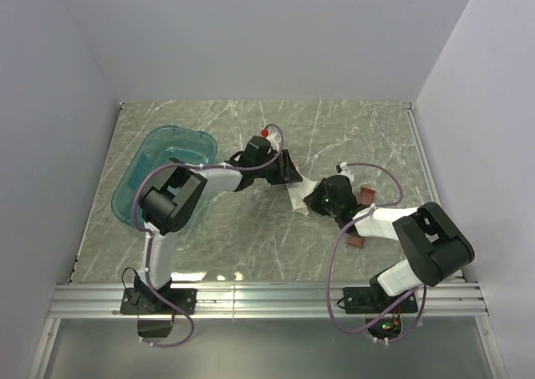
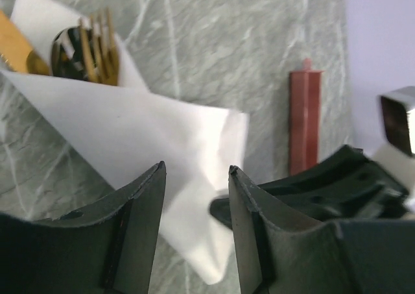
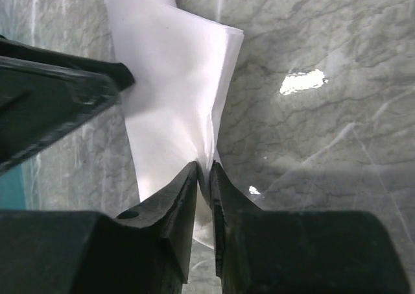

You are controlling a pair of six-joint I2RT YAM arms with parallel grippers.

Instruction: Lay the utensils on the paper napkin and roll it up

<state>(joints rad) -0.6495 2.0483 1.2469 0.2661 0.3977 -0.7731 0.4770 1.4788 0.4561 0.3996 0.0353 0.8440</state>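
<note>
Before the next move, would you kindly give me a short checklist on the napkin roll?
1. The utensils sit inside the paper napkin: ok, their tips poke out of one end.
2. The right gripper pinches the napkin's edge: ok.
3. The left gripper has a grip: not ok, its jaws stand open over the fold.
4. Napkin rolled tight: not ok, it is only loosely folded.
5. The tray is apart from the napkin: ok.
6. Every utensil is inside: cannot tell.
</note>
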